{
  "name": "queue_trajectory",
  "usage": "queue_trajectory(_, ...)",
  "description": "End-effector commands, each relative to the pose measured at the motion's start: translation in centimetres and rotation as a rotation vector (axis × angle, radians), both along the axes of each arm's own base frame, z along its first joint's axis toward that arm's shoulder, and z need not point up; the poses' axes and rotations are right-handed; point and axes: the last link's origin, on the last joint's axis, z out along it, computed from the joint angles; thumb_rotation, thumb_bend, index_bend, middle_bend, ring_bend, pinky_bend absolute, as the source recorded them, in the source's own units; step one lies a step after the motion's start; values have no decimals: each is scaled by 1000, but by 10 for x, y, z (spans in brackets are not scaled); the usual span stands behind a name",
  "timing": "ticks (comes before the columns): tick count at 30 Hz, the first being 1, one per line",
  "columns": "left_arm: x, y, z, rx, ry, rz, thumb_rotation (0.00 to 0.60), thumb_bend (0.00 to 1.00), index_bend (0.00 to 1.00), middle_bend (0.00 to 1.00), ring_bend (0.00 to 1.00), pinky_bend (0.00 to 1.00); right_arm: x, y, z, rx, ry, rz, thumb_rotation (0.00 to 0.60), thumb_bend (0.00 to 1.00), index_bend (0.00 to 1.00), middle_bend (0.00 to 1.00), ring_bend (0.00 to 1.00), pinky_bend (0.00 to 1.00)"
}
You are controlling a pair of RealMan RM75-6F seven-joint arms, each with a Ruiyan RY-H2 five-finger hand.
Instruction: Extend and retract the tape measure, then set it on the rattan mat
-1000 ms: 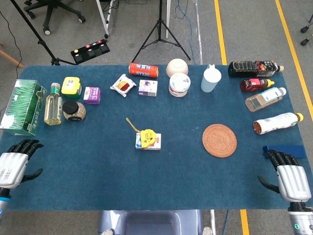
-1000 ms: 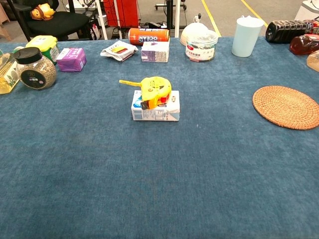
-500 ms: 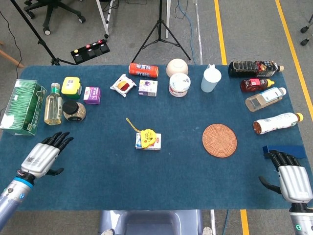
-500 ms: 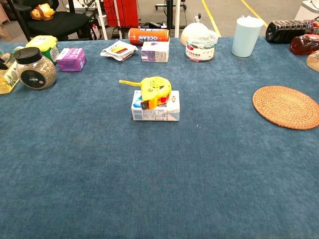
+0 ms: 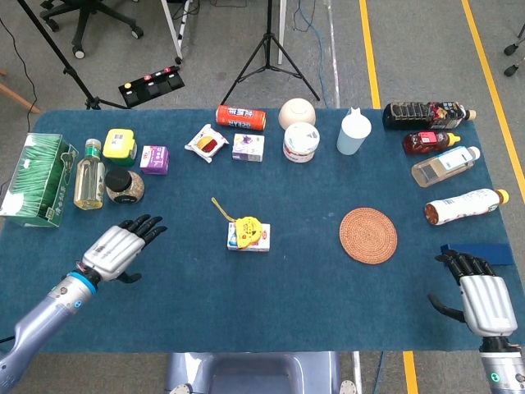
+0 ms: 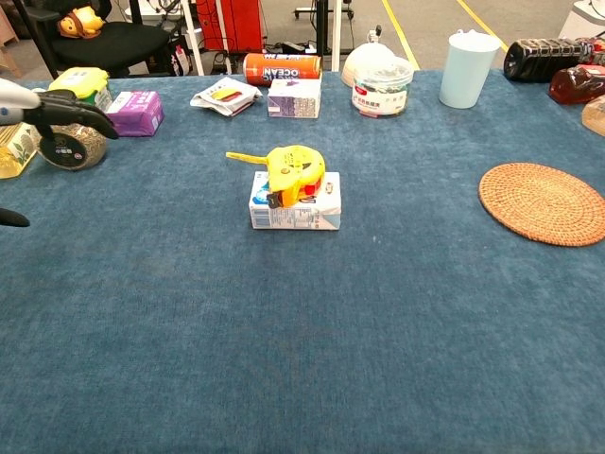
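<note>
Left robot hand [image 5: 121, 247], empty with fingers spread, hovers over the counter [image 5: 189, 295] well short of the tape measure [image 5: 248, 231] atop a small carton [image 5: 248, 239], so reaching it and grasping its body comes next, the rattan mat [image 5: 368, 235] waiting.
</note>
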Motion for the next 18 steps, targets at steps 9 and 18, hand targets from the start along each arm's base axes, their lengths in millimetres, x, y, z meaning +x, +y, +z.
queue_trajectory(9,38,24,-38,-89,15,-43,600,173,62,47,2,185,-3,0,0,-2,-12,-5,522,255,261,248,241,239)
queue_trajectory(18,63,43,-71,-118,18,-32,600,173,62,47,2,186,-7,-3,0,2,-17,-11,523,254,261,248,241,240)
